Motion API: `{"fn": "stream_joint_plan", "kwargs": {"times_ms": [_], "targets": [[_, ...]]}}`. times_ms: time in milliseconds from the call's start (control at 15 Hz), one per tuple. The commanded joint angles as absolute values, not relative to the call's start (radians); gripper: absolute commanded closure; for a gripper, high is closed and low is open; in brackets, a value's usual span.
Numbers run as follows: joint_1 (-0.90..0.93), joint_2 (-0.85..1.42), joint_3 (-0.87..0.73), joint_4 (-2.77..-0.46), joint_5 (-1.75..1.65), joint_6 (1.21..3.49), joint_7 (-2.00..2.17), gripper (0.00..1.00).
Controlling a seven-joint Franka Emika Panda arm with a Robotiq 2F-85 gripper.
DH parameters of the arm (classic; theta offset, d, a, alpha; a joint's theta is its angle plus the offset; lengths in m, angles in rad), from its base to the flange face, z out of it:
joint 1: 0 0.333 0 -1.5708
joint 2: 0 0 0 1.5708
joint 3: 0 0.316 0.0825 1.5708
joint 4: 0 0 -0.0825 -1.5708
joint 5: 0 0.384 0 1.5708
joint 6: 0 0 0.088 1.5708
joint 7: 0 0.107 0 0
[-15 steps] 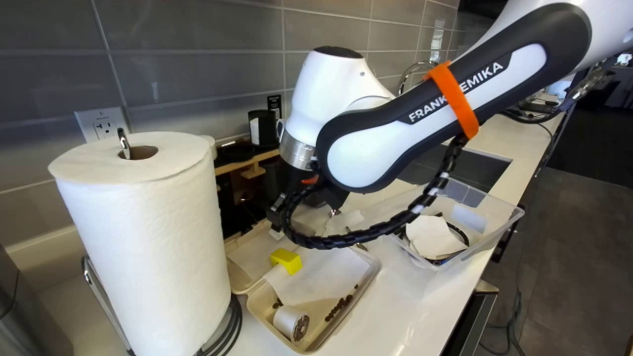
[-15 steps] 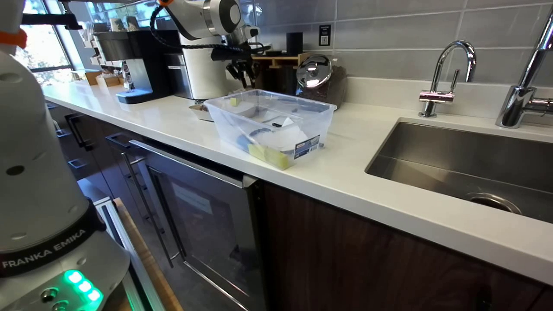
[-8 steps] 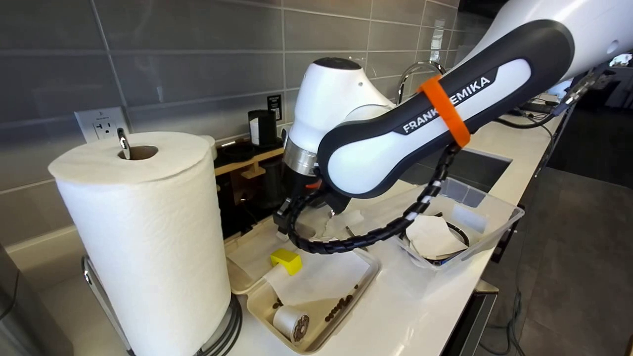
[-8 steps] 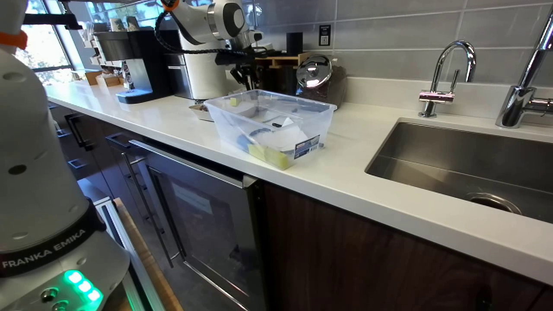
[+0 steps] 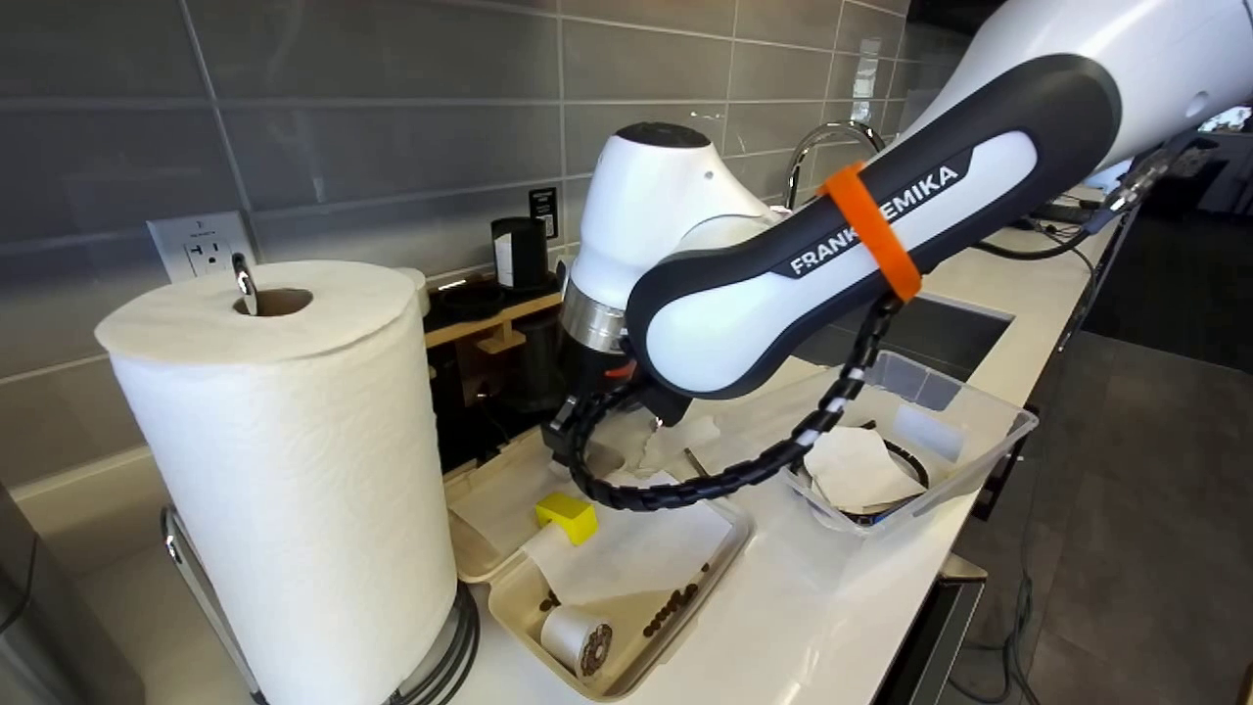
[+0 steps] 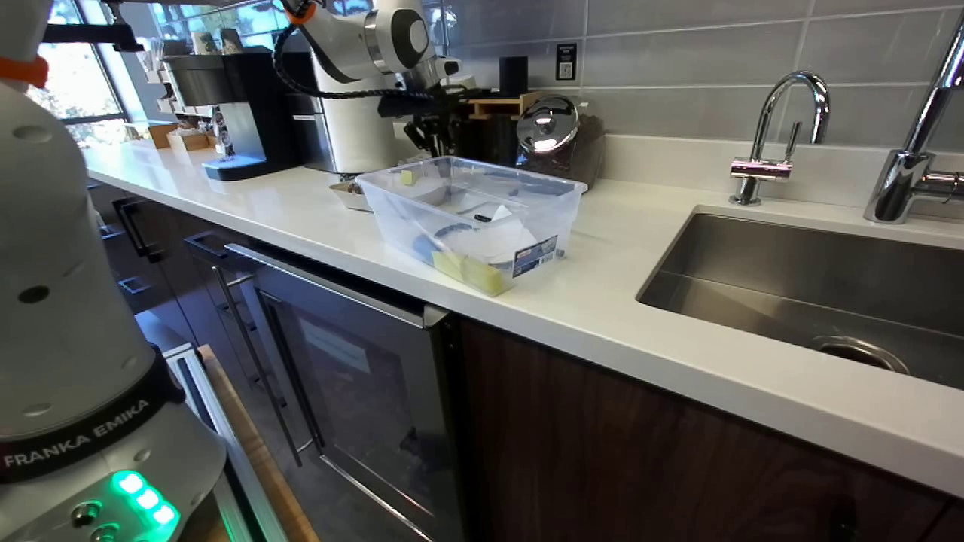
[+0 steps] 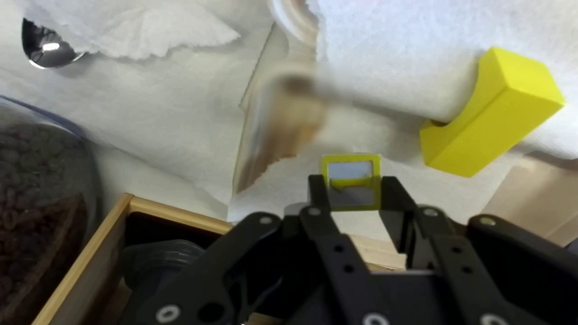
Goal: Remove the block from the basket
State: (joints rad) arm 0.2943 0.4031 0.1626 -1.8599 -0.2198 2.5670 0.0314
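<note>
Eyes on your claw (image 7: 353, 185): the fingers (image 7: 318, 192) stand part-way apart, and the gap is filled by a square yellow block (image 7: 351, 183), pale in its middle. A fingertip rests against each side, so you're clamped on it. Out to the right of your claw, ahead of the tips and apart from them, sits an arched yellow block (image 7: 490, 119). In an exterior view you get it below the claw, on white paper (image 5: 636, 543) in the tan tray (image 5: 517, 593); your claw hangs over the tray's far end, tips hard to make out there. Straight ahead of the tips, a brown patch (image 7: 293, 122), too blurred to name. Under the claw and leftward runs a wooden rack (image 7: 178, 216); farther left, a clear jar (image 7: 40, 180). In an exterior view the clear bin (image 6: 452, 218) stands before your claw on the tabletop (image 6: 617, 241).
</note>
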Motion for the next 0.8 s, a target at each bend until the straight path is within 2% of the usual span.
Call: {"fn": "stream_joint_plan", "kwargs": {"times_ms": [0, 133, 200, 267, 333, 600, 733], "targets": [[0.315, 0.423, 0.143, -1.838, -0.246, 2.549, 0.047, 0.91], [0.317, 0.424, 0.141, -1.836, -0.244, 2.548, 0.047, 0.91], [0.317, 0.424, 0.14, -1.835, -0.243, 2.545, 0.049, 0.41], [0.317, 0.423, 0.14, -1.835, -0.242, 2.545, 0.049, 0.4], [0.317, 0.419, 0.138, -1.836, -0.242, 2.541, 0.05, 0.34], [0.303, 0.391, 0.145, -1.85, -0.217, 2.542, 0.044, 0.03], [0.279, 0.36, 0.172, -1.873, -0.16, 2.548, 0.021, 0.0]]}}
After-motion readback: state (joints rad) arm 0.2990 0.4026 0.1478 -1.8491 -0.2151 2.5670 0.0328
